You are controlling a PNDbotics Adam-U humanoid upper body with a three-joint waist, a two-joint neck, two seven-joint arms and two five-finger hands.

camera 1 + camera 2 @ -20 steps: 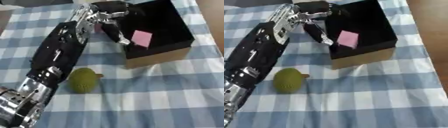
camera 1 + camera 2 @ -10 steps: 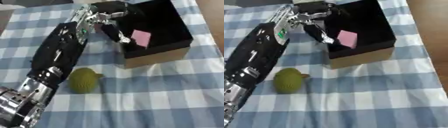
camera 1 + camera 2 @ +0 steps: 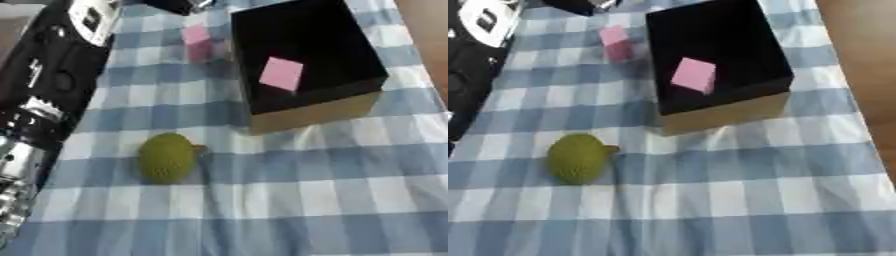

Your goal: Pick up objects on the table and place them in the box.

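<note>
A black open box (image 3: 350,45) with tan outer walls stands at the upper right on the checked cloth. Inside it lies a pink block (image 3: 281,73). A pink block (image 3: 614,43) stands on the cloth just left of the box. A round green fruit (image 3: 166,157) with a short stem lies nearer me, left of centre. My left arm (image 3: 52,75) runs up the left edge, and only a dark part of my left hand (image 3: 179,5) shows at the top edge, beyond the pink block and apart from it. My right hand is out of sight.
The blue and white checked cloth (image 3: 289,200) covers the table. A brown wooden strip (image 3: 868,60) runs along the right side beyond the cloth.
My left hand has drawn back from the box's left wall toward the top edge. The pink block now shows on the cloth where the hand was. The fruit and box have not moved.
</note>
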